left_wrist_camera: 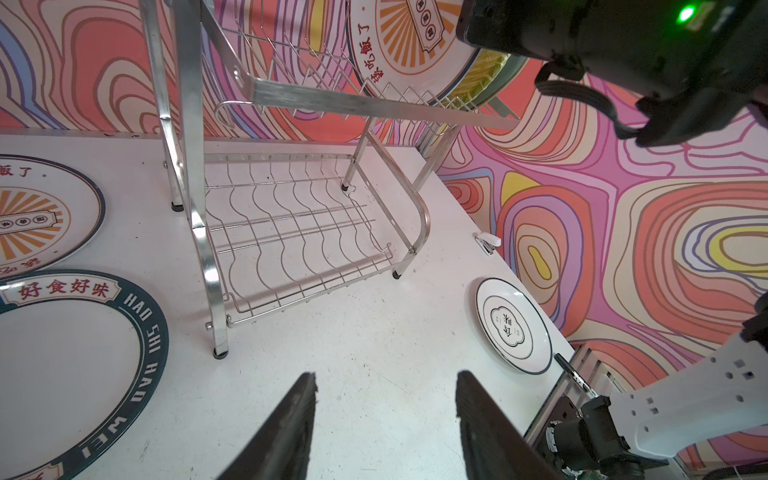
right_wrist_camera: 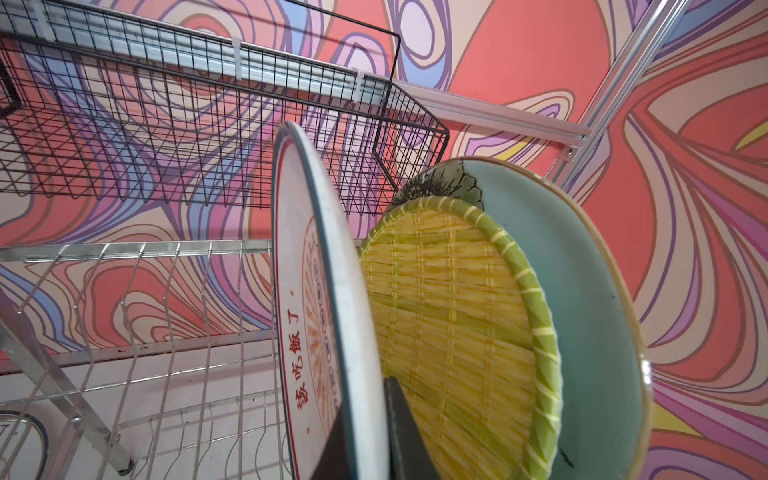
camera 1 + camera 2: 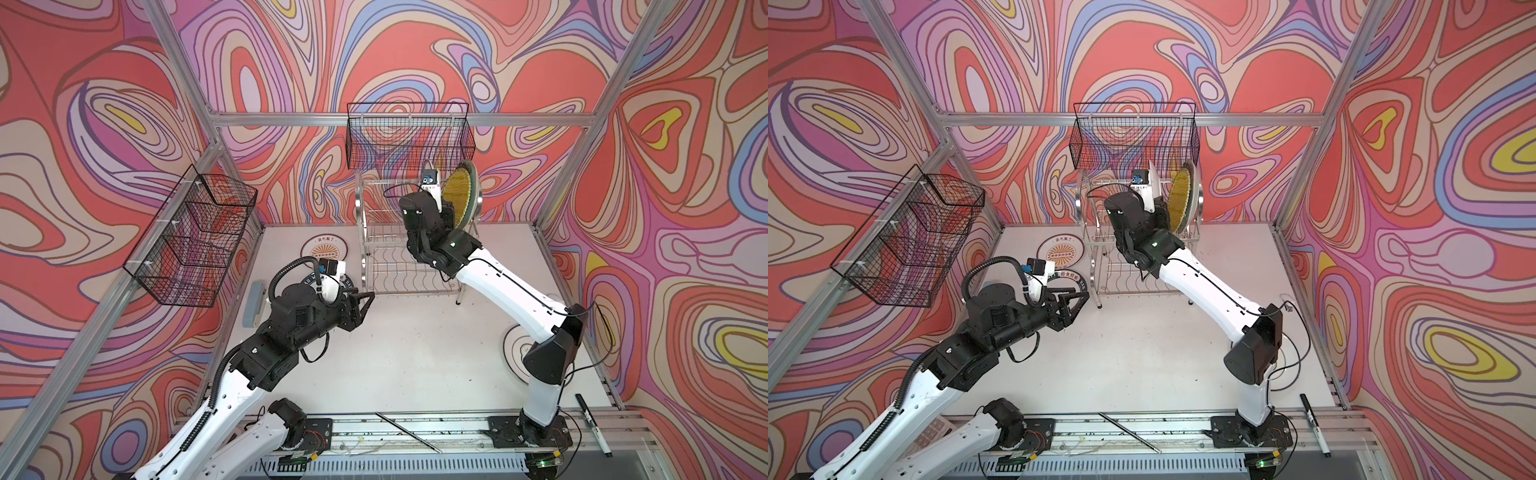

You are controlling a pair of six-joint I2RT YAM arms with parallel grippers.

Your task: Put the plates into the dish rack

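Swirl-patterned walls (image 3: 104, 124) in red, pink and lilac enclose a white worktop (image 3: 415, 340).

Right claw (image 2: 363, 399): raised to the upper tier of the dish rack (image 3: 374, 266); its fingers (image 2: 399, 424) straddle the lower rim of an orange-sunburst plate (image 2: 316, 291), one on each face; whether they press the rim or stand just clear cannot be determined. That plate stands on edge in the slotted upper tier; just behind it stands the yellow woven-look plate (image 2: 449, 316); behind that stands the pale aqua plate (image 2: 582, 291), outermost at the rack's right end; a black mesh basket (image 3: 409, 137) hangs on the back wall above.

Left claw (image 1: 386, 376): released, jaws apart, nothing between them; it hovers over bare worktop near the rack's front left foot. Just beside it lies the green-rimmed plate (image 1: 137, 332), flat; beyond that, the second orange-sunburst plate (image 1: 37, 216), flat, left of the rack. The wavy-wire lower shelf carries nothing.

Black-ringed plate (image 1: 515, 324): flat on the worktop near the right edge, well apart from the rack.
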